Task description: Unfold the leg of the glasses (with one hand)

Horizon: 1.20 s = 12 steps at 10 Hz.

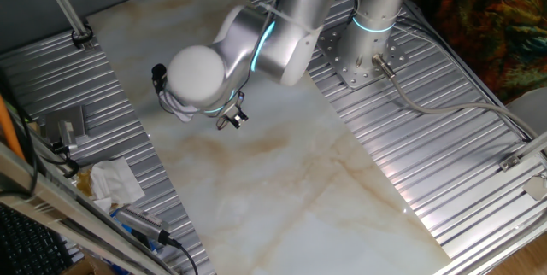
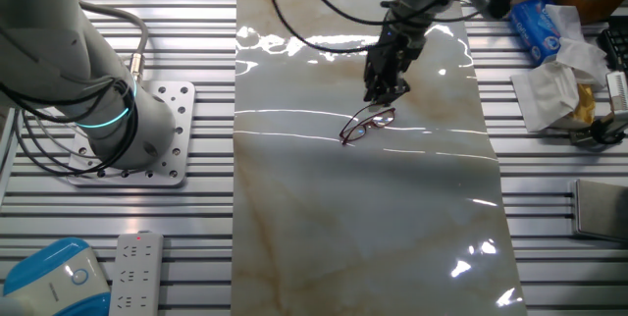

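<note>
The glasses [image 2: 365,124] show against the pale marble sheet [image 2: 363,218] in the other fixed view: thin reddish-brown wire frame, two small oval lenses, at a slant. My black gripper [image 2: 386,91] hangs tip-down just above and behind their upper right end, at the frame or very close to it. Its fingers are dark and close together, so I cannot tell whether there is a gap or contact. In the one fixed view the glasses show in part below the arm's white wrist [image 1: 198,73], and only a bit of the gripper [image 1: 231,119] shows below it.
The arm's base plate [image 2: 162,134] stands to the left of the sheet. A power strip [image 2: 137,272] and a blue-white device [image 2: 54,277] lie at the front left. Crumpled tissues [image 2: 554,85] and a blue pack [image 2: 538,24] lie on the right. Cables hang behind the gripper.
</note>
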Each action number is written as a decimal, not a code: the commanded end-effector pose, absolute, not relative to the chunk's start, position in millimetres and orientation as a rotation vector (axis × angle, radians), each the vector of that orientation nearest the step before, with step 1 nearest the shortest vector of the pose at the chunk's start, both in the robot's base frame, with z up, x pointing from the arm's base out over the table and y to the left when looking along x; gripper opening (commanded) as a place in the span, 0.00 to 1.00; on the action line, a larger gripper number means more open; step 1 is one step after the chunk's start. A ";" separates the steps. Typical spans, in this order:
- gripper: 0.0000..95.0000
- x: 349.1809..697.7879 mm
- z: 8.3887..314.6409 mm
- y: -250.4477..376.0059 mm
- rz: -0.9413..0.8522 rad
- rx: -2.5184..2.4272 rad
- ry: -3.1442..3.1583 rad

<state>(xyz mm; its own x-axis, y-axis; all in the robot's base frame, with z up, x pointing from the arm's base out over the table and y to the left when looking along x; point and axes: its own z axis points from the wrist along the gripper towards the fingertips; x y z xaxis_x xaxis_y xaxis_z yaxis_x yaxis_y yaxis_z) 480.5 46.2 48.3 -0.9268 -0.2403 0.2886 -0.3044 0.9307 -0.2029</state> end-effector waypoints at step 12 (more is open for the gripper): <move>0.20 483.5 29.8 29.4 0.384 0.543 -2.771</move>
<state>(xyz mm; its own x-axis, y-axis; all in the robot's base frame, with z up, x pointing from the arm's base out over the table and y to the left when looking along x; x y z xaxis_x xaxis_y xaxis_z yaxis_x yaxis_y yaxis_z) 484.3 29.7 28.2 -0.8870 -0.3235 0.3295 -0.4007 0.8939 -0.2009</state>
